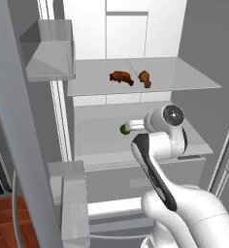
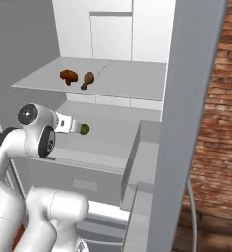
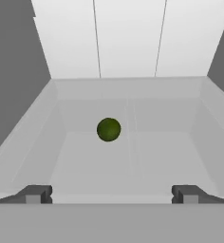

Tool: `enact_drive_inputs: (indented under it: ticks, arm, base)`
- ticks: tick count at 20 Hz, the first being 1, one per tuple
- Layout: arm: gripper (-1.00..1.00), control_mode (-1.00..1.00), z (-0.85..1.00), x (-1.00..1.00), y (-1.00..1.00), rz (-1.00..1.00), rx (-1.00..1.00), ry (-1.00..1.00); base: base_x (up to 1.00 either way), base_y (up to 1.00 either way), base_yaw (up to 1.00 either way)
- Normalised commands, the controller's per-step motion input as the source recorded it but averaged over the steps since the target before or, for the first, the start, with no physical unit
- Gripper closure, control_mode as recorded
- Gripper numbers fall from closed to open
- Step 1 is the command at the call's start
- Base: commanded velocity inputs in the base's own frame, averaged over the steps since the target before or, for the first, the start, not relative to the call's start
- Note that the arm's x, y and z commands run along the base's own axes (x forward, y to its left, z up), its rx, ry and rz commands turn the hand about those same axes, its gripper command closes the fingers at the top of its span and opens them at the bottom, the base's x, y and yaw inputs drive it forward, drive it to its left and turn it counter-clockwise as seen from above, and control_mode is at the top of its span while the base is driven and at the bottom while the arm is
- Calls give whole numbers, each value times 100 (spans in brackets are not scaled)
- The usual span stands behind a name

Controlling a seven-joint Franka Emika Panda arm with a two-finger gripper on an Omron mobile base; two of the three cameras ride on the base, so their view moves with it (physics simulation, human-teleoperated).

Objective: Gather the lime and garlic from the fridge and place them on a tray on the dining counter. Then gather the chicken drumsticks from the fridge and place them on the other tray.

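I have the gripper point(image 3: 109, 193) spread wide inside the fridge point(image 1: 136, 29), holding nothing. The lime point(image 3: 108, 129) sits at 12 o'clock ahead, path clear. Both chicken drumsticks point(image 1: 131, 78) lie on the glass shelf point(image 1: 194, 80) above.

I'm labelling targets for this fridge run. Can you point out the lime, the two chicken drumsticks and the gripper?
lime point(image 3: 108, 129): hand view, middle of the fruit.
left drumstick point(image 1: 121, 77): left base view, its thick body.
right drumstick point(image 1: 145, 78): left base view, its middle.
gripper point(image 3: 111, 194): hand view, midway between the open fingertips.
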Motion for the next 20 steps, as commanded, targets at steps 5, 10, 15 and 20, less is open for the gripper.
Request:
enact_drive_inputs:
  ticks: [5,10,15,20]
  arm:
    - [-100,-100,-30,50,7,0,0,1]
    - [-100,-100,-9,34,10,0,0,4]
    - [-100,-100,-20,42,3,0,0,6]
    - [-100,-100,-33,51,0,0,0,1]
  base:
    - [0,0,0]
    - [0,0,0]
    - [0,0,0]
    - [0,0,0]
